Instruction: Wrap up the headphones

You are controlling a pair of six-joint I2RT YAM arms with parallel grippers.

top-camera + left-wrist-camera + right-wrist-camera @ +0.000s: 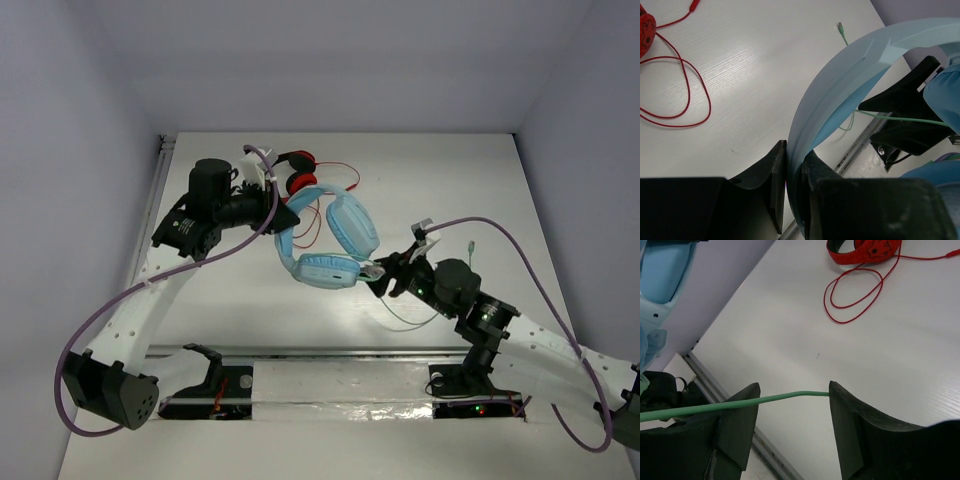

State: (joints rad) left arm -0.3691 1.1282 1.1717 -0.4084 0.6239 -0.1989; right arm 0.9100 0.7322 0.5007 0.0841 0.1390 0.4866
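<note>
Left arm (150, 295): I see white links punched with rows of small holes, joined by black housings.
Right arm (545, 335): same white-and-black build on my feed, with small green lights on its black joints.
Cables (75, 350): a purple lead loops loose along each arm.
Bases (110, 395): black blocks; I spot a red light by the right one.
Left gripper (796, 152): matte black, wedge-shaped fingers.
Right gripper (794, 395): matte black, broad fingers.

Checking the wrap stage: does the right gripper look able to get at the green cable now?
Likely yes. The right gripper has its jaws open, with the green cable running between them and nothing blocking it. The left gripper clamps the headphones by the band.
</note>
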